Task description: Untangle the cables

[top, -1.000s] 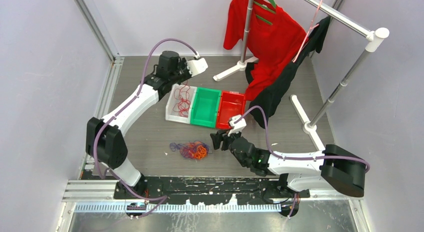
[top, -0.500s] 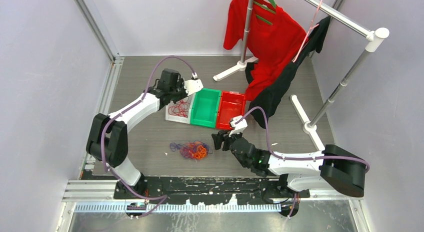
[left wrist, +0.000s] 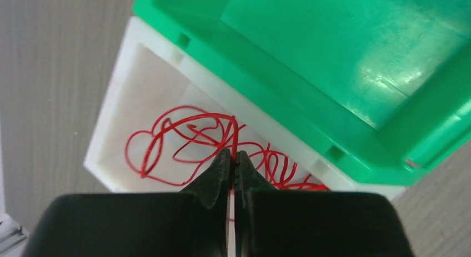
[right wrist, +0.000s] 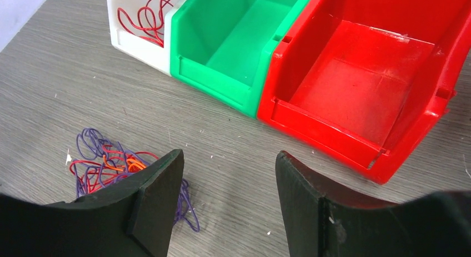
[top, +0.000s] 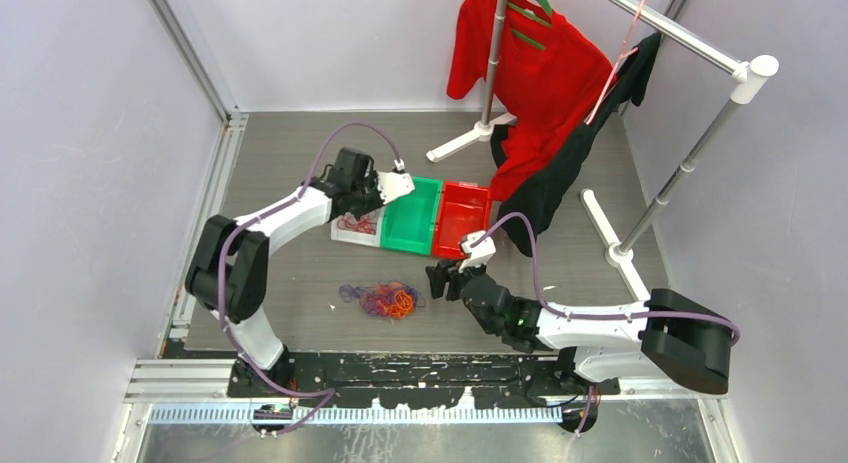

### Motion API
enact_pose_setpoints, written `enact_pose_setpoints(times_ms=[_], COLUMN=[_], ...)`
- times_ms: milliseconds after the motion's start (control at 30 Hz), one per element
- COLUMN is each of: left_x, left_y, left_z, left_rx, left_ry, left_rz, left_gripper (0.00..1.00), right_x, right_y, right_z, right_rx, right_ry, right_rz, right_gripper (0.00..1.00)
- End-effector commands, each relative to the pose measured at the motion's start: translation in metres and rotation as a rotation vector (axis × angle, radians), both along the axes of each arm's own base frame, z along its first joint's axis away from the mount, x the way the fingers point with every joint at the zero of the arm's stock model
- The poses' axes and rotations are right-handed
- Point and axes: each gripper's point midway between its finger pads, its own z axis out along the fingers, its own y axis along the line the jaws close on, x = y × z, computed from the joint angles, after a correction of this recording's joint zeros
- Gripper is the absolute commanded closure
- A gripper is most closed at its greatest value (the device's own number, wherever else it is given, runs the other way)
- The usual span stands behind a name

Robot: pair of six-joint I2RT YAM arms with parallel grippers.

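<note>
The tangle of red, orange and purple cables (top: 383,300) lies on the grey table in front of the bins, and also shows in the right wrist view (right wrist: 105,162). My left gripper (left wrist: 233,157) is shut on a red cable (left wrist: 183,135) whose loops lie in the white bin (left wrist: 105,140). In the top view the left gripper (top: 368,207) hangs low over that white bin (top: 343,235). My right gripper (right wrist: 228,157) is open and empty, just right of the tangle and near the table. It also shows in the top view (top: 440,280).
A green bin (top: 410,215) and a red bin (top: 462,218) stand side by side right of the white bin, both empty. A clothes rack (top: 700,143) with red and black garments (top: 530,83) stands at the back right.
My left arm has come down and nearer, lowering the red cable from above the white bin into it. The right arm has barely moved.
</note>
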Motion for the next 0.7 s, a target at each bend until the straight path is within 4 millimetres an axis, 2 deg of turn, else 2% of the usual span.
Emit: enact_pose_setpoints(times_ms=[0, 100, 133, 233, 333, 433, 633, 667], left_x=[0.024, 0.039, 0.036, 0.020, 0.002, -0.012, -0.038, -0.040], left_y=[0.000, 0.001, 0.000, -0.003, -0.002, -0.002, 0.002, 0.002], left_z=[-0.002, 0.012, 0.016, 0.035, 0.052, 0.071, 0.091, 0.095], left_rx=[0.035, 0.042, 0.041, 0.028, 0.008, -0.027, -0.044, -0.054], left_ry=[-0.046, -0.095, -0.067, 0.041, 0.095, 0.096, 0.150, 0.155], left_rz=[0.035, 0.057, 0.054, 0.035, 0.014, -0.006, -0.018, -0.012], left_gripper=[1.00, 0.94, 0.88, 0.58, 0.37, 0.29, 0.08, 0.07], right_x=[0.007, 0.007, 0.007, 0.006, 0.006, 0.005, 0.003, 0.003], right_y=[0.001, 0.001, 0.000, 0.000, -0.001, -0.003, -0.005, -0.005], right_z=[0.025, 0.029, 0.030, 0.033, 0.037, 0.041, 0.048, 0.049], right_rx=[0.072, 0.073, 0.074, 0.078, 0.082, 0.087, 0.083, 0.080], right_ry=[-0.034, -0.036, -0.037, -0.037, -0.039, -0.041, -0.042, -0.041], right_rz=[-0.039, -0.038, -0.037, -0.033, -0.028, -0.025, -0.012, -0.010], right_gripper=[0.34, 0.34, 0.34, 0.33, 0.33, 0.33, 0.32, 0.32])
